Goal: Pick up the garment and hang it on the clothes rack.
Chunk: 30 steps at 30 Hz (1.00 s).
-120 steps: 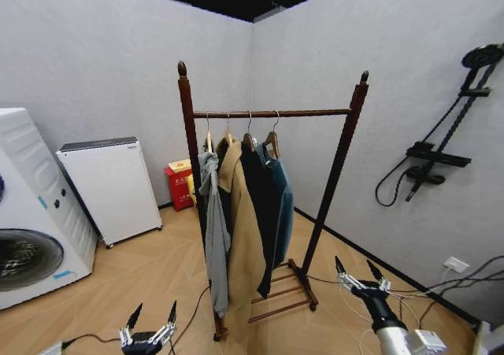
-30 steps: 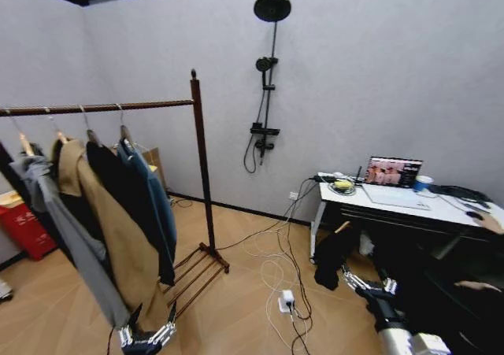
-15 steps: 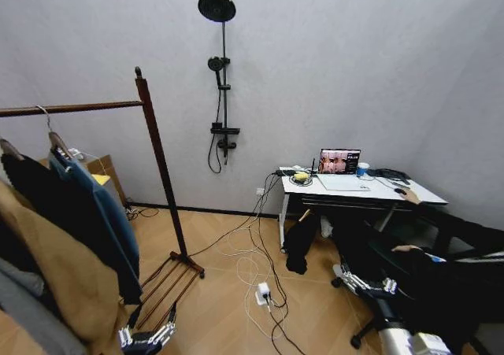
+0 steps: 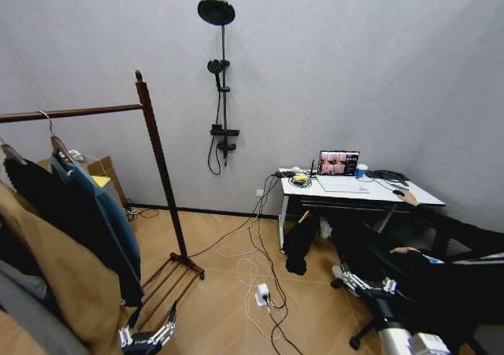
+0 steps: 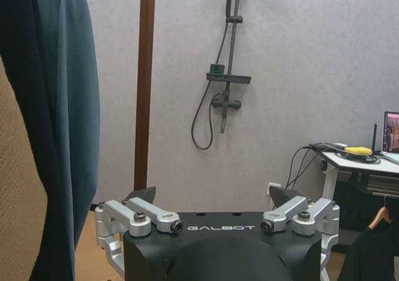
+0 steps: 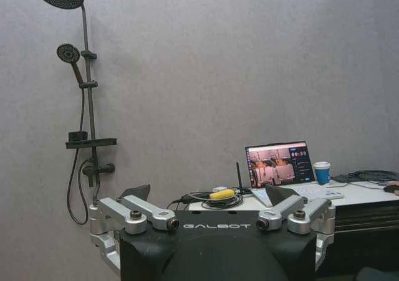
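- The teal-blue garment [image 4: 106,213] hangs on its wooden hanger [image 4: 59,145] from the clothes rack [image 4: 160,160], the outermost piece on the bar, nearest the right-hand post.
- Beside it on the same bar hang a dark garment [image 4: 55,213] and then a long tan coat [image 4: 55,284], with a strip of grey fabric [image 4: 24,312] at the lower left edge of the head view.
- The left gripper [image 4: 150,320] sits low at the bottom of the head view, just in front of the rack's slatted base, its fingers spread apart and holding nothing.
- From the left wrist camera, the two fingertips [image 5: 142,194] point up and apart, with the teal sleeve hanging close by and the rack's post rising just beyond.
- The right gripper [image 4: 365,282] waits low on the right, in front of a dark office chair [image 4: 441,292], its fingers likewise spread and empty.
- Against the far wall stands a black shower-head pole [image 4: 221,87], well apart from the rack.
- To its right, a white desk [image 4: 409,194] carries an open laptop [image 4: 339,166] and a cup [image 4: 361,170].
- Something dark is draped below the desk's left end [image 4: 299,245].
- Cables and a power strip [image 4: 262,293] trail across the wooden floor between rack and desk.
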{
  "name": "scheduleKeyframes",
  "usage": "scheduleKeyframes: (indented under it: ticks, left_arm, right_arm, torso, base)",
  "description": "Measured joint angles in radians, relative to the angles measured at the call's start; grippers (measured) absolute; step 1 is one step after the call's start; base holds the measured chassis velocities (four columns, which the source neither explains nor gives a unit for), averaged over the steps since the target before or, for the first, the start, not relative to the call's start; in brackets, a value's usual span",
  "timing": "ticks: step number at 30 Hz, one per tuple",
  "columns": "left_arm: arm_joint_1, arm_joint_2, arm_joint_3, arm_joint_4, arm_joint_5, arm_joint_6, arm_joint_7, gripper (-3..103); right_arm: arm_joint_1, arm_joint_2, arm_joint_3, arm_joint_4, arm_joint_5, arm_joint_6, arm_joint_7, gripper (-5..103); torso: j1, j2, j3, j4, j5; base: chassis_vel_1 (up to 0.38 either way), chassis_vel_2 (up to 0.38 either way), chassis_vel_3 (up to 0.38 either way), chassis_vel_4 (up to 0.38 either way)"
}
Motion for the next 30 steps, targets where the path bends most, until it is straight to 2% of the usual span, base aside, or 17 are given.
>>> scheduleKeyframes:
  ticks: [16,20,30]
  left_arm:
    - [0.000,0.000,0.000,0.000,0.000,0.000,0.000,100]
    - [0.000,0.000,0.000,0.000,0.000,0.000,0.000,100]
    - [0.000,0.000,0.000,0.000,0.000,0.000,0.000,100]
  right_arm:
    - [-0.002,0.001,-0.001,0.005,0.001,0.009,0.000,100]
    - [-0.003,0.003,-0.006,0.004,0.001,0.011,0.001,100]
    - [0.002,0.004,-0.011,0.005,0.002,0.009,0.001,100]
  torso:
    - [0.001,0.001,0.001,-0.0005,0.0001]
    - [0.000,0.000,0.000,0.0003,0.0002]
    - [0.000,-0.001,0.000,0.0000,0.0000]
  base:
    - [-0.044,-0.050,-0.056,-0.047]
    - [0.000,0.000,0.000,0.000]
    - [0.012,-0.005,-0.009,0.007]
